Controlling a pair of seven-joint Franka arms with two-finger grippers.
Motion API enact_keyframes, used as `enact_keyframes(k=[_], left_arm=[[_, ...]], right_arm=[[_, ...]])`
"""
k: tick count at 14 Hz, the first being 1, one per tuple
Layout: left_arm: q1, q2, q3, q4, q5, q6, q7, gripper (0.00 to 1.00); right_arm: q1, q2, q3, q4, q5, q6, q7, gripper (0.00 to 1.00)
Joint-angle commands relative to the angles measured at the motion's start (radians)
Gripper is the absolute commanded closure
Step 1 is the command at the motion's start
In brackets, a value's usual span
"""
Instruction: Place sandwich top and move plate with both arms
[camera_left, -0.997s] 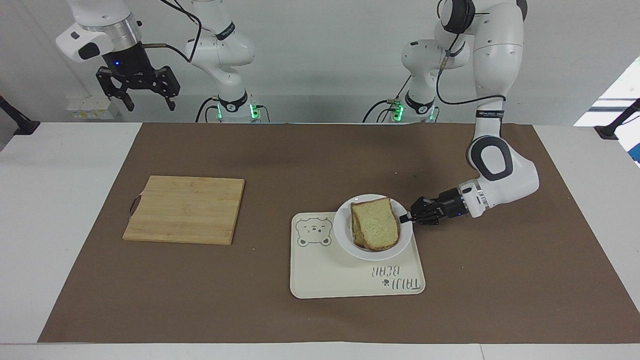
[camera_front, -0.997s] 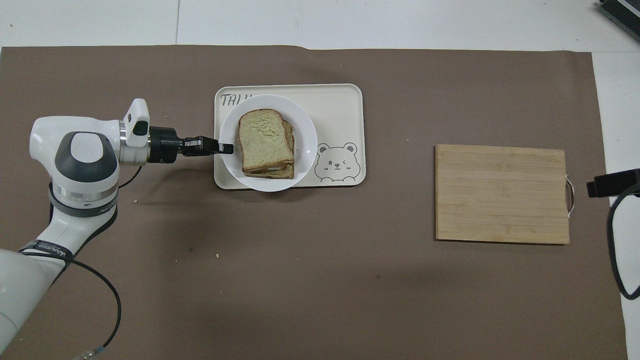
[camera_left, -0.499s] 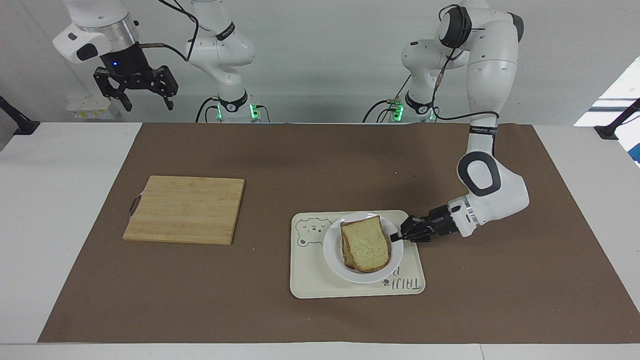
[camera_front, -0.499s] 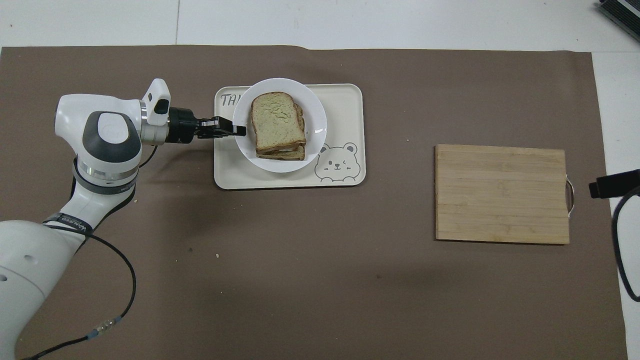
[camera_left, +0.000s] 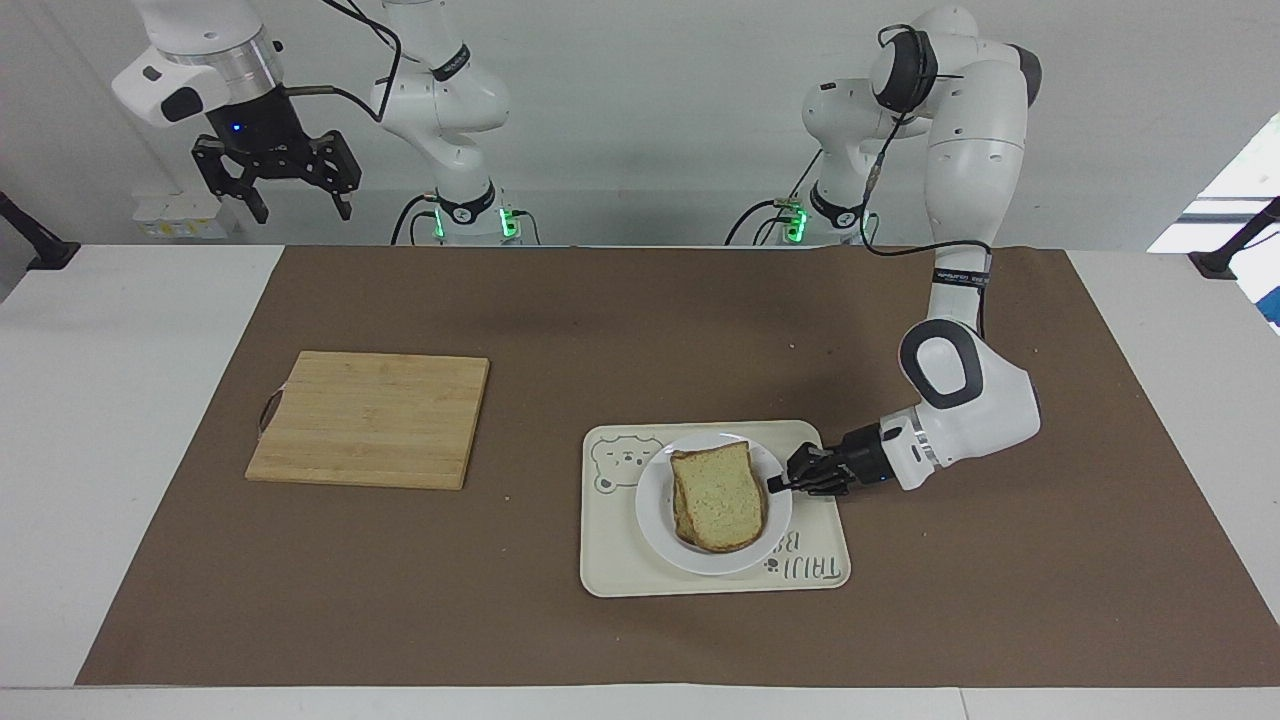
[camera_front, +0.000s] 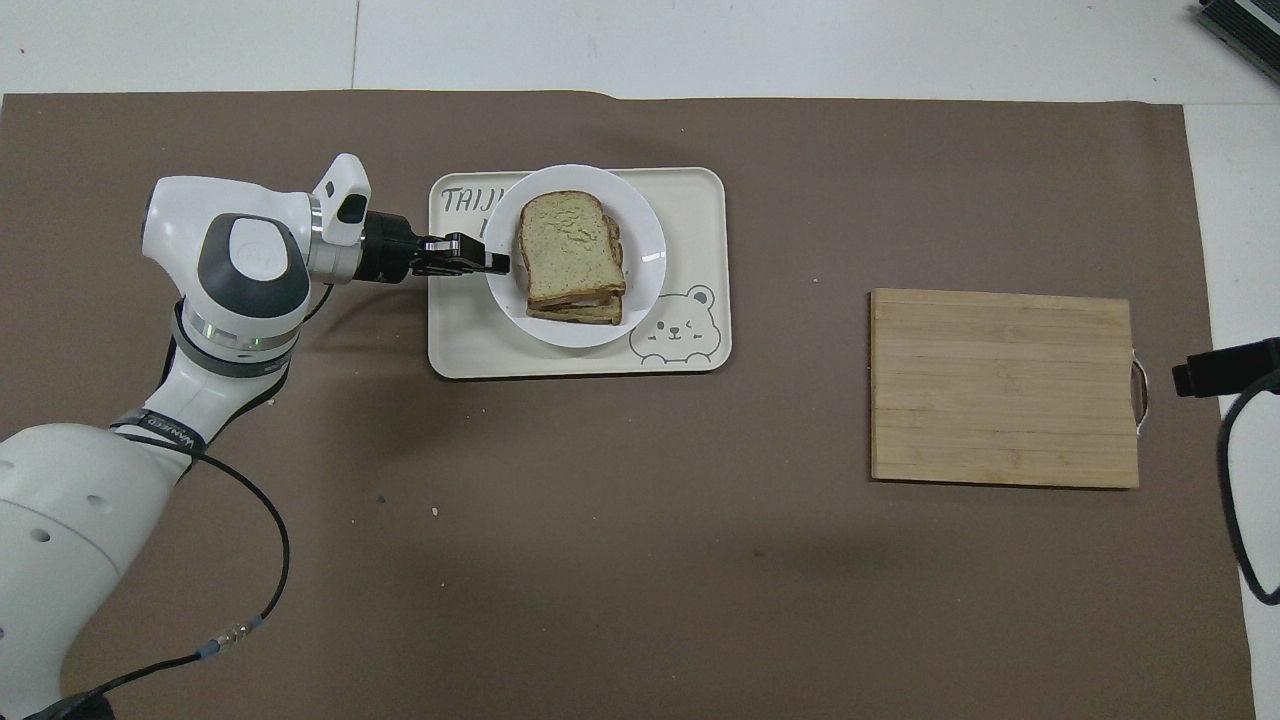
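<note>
1. The plate has been carried farther from the robots and toward the right arm's end, fully onto the tray.
2. The sandwich top has been carried along with it.
3. The left gripper has been moved along at the plate's rim.

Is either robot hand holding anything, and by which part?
The left hand is letting go of the plate's rim, on the left arm's side. The right hand hangs open, holding nothing.
</note>
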Motion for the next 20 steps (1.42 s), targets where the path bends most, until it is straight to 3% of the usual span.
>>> enact_keyframes(k=[1,5,9,14,17,20], left_arm=[[-0.008,0.003,0.006,0.018,0.052,0.000,-0.035,0.21],[-0.007,-0.044,0.015,0.023,0.156,-0.013,-0.041,0.13],[-0.007,-0.179,0.015,0.017,0.425,-0.028,-0.171,0.00],[0.006,-0.360,0.022,0.028,0.772,-0.085,-0.257,0.00],[0.009,-0.455,0.046,0.061,0.933,-0.186,-0.260,0.00],[0.010,-0.512,0.080,0.109,1.003,-0.260,-0.260,0.00]], right_arm=[[-0.005,-0.003,0.000,-0.003,0.005,0.006,-0.022,0.00],[-0.005,-0.003,0.000,-0.003,0.005,0.006,-0.020,0.00],[-0.005,-0.003,0.000,-0.001,0.007,0.003,-0.019,0.00],[-0.005,-0.003,-0.002,-0.001,0.022,0.003,-0.020,0.00],[-0.005,-0.003,-0.003,-0.003,0.022,0.006,-0.016,0.00],[-0.005,-0.003,-0.005,-0.029,0.004,0.038,-0.017,0.00]])
